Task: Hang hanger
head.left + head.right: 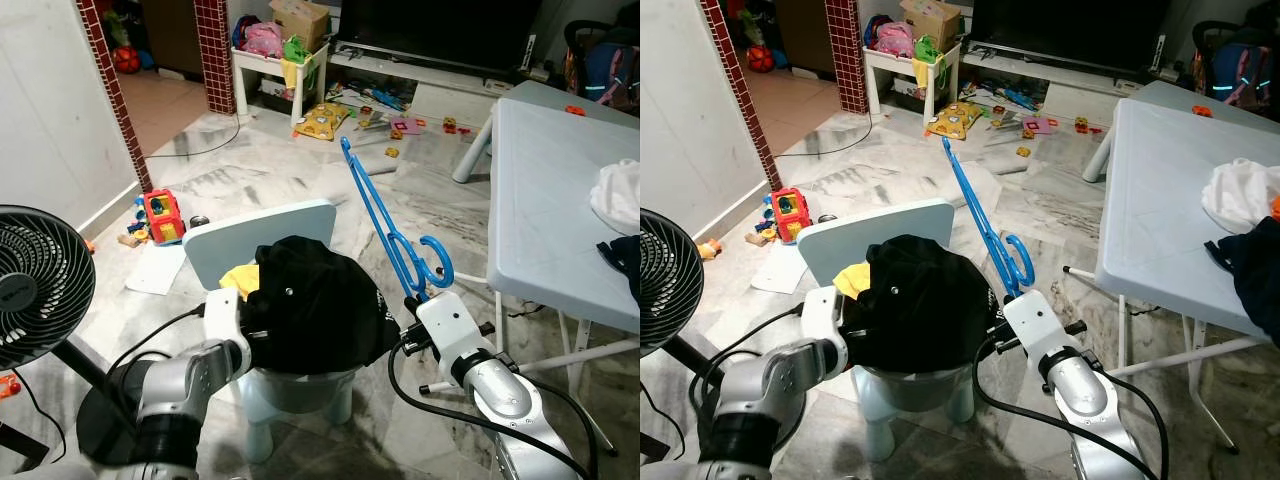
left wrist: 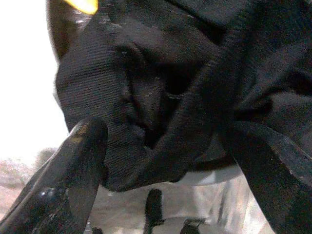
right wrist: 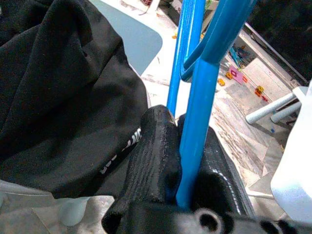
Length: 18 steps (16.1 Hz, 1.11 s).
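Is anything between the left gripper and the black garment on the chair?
Nothing visible. The left gripper is open right at the black garment on the chair, its fingers either side of a fold. The right gripper is shut on the blue hanger, beside the garment.
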Available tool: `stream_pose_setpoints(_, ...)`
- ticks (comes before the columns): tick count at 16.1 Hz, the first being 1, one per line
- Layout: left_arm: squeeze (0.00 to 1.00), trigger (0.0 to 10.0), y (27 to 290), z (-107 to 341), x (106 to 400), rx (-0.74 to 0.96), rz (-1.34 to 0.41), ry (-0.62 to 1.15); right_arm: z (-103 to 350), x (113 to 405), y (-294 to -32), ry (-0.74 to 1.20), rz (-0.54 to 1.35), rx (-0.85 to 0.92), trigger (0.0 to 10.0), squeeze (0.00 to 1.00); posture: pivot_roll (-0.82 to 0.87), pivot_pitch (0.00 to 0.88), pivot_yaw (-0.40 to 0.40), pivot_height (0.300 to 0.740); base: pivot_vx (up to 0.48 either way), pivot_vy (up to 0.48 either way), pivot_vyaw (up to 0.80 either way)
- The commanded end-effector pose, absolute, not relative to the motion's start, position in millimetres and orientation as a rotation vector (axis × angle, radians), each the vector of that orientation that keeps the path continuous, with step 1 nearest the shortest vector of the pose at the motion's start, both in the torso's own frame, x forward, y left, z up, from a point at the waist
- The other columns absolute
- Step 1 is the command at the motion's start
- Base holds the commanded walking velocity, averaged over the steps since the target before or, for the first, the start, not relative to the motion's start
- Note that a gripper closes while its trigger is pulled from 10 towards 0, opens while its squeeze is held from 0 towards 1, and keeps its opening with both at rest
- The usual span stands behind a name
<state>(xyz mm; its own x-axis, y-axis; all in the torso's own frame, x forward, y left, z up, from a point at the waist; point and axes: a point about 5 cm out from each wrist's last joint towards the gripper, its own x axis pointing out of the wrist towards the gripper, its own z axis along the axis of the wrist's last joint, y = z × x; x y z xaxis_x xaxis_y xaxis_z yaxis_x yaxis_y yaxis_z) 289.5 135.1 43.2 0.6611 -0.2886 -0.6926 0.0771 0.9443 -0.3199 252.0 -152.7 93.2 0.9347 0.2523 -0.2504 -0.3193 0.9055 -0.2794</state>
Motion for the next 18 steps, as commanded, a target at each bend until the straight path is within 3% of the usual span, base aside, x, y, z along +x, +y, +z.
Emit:
stream_pose_setpoints(1, 0.00, 10.0, 134, 43, 292, -0.235, -0.223, 0.826, 96, 253, -156, 0.202, 0.277, -0.327, 10.0, 0.00, 0.03, 0.000, -0.056, 0.740, 0.000, 0.000, 0.00)
stream_pose_setpoints(2, 0.00, 0.0, 137, 41, 293, -0.203, -0.229, 0.817, 95, 252, -156, 0.204, 0.276, -0.324, 10.0, 0.00, 0.03, 0.000, -0.054, 0.740, 0.000, 0.000, 0.00)
stream_pose_setpoints(9, 0.00, 0.0, 149, 29, 300, -0.136, -0.217, 0.819, 95, 251, -158, 0.207, 0.265, -0.323, 10.0, 0.00, 0.02, 0.004, -0.053, 0.740, 0.000, 0.000, 0.00)
stream_pose_setpoints(18, 0.00, 0.0, 144, 29, 308, -0.113, -0.254, 0.751, 95, 251, -160, 0.207, 0.260, -0.327, 10.0, 0.00, 0.01, 0.001, -0.052, 0.740, 0.000, 0.000, 0.00)
